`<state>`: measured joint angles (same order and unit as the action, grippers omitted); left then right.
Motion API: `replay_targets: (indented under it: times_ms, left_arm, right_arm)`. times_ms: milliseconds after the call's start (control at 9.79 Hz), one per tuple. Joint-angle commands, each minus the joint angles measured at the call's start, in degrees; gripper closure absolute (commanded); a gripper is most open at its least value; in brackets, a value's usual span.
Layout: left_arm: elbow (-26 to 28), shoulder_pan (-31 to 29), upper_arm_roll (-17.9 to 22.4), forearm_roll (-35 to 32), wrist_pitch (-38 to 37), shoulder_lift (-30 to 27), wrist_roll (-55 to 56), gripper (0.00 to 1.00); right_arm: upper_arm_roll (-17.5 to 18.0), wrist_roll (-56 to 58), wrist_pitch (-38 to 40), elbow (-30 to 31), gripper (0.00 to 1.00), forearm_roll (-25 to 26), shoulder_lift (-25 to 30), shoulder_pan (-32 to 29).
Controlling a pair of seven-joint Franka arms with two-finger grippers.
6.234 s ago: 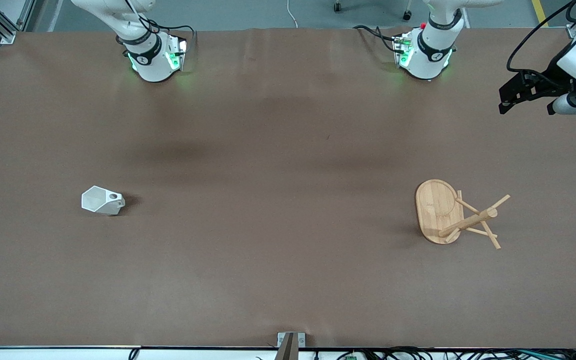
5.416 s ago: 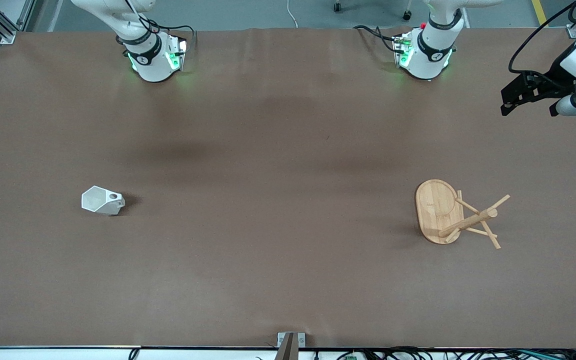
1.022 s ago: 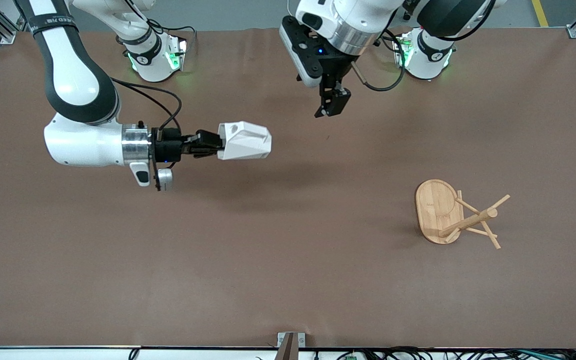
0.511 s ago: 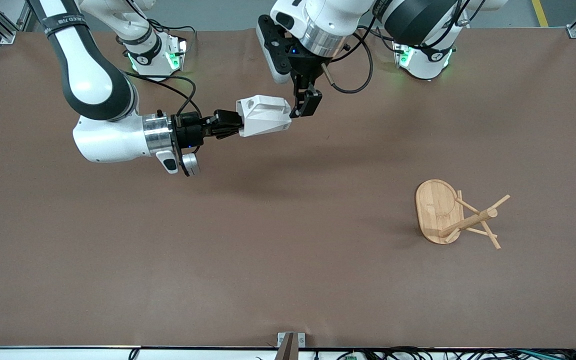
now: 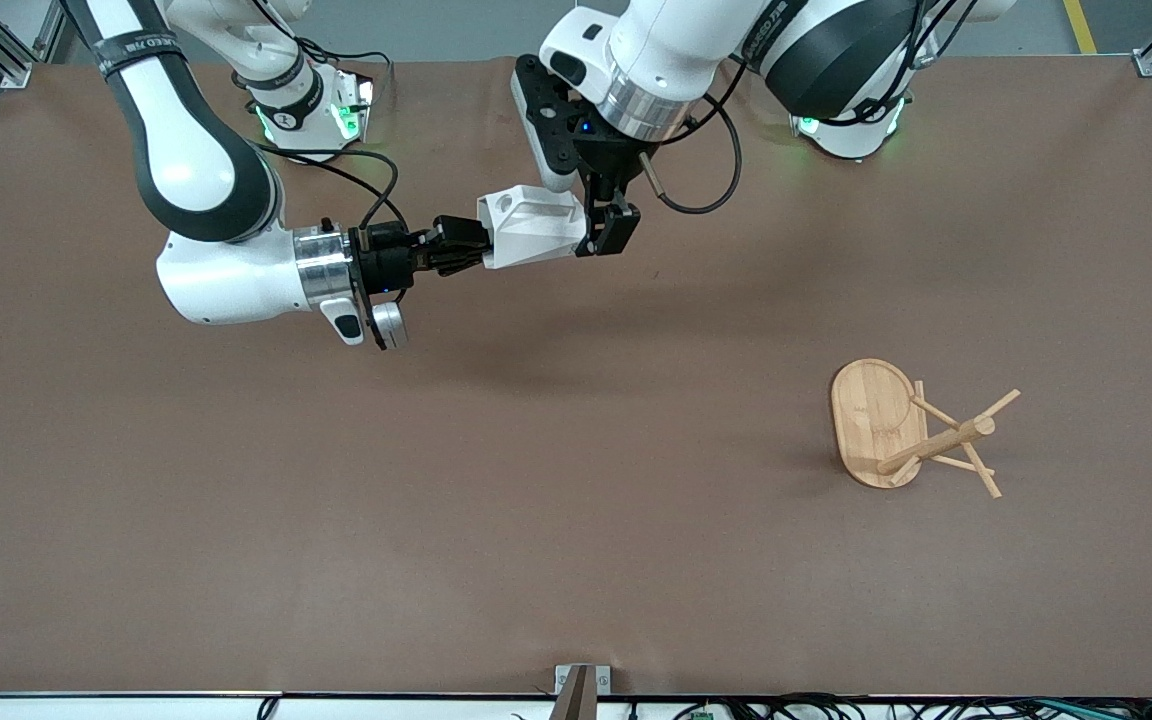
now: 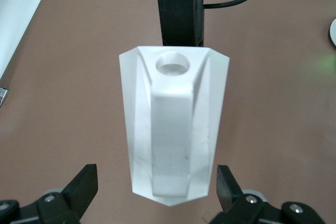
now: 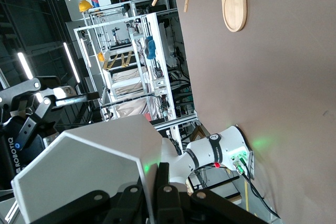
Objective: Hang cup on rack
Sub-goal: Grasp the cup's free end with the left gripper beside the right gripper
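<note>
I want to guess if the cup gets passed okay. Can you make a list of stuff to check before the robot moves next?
1. Right gripper shut on the white faceted cup: ok, it holds the cup in the air over the table.
2. Left gripper open wide enough: ok, its fingers stand on either side of the cup, apart from it.
3. Left gripper gripping the cup: not ok, not closed yet.
4. Handle hole free of fingers: ok in the left wrist view.
5. Bamboo mug rack standing: ok, toward the left arm's end of the table.
6. Rack pegs free: ok, nothing hangs on them.

Even overhead light, soft shadows, sharp
</note>
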<state>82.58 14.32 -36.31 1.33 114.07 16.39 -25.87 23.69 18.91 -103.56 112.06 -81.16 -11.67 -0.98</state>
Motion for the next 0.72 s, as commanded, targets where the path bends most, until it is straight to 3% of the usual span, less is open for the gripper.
replay_targets:
  times_ms: [0,613]
  left_arm:
    - [-0.1,0.9,-0.2,-1.2,0.3,2.1,-0.1,0.00]
    - [0.0,1.7,-0.2,-0.2,1.8,5.2,-0.7,0.03]
  right_arm:
    - [0.3,1.3,0.2,2.0,0.99,-2.7,2.3,-0.2]
    - [0.3,1.4,0.2,2.0,0.99,-2.7,2.7,0.3]
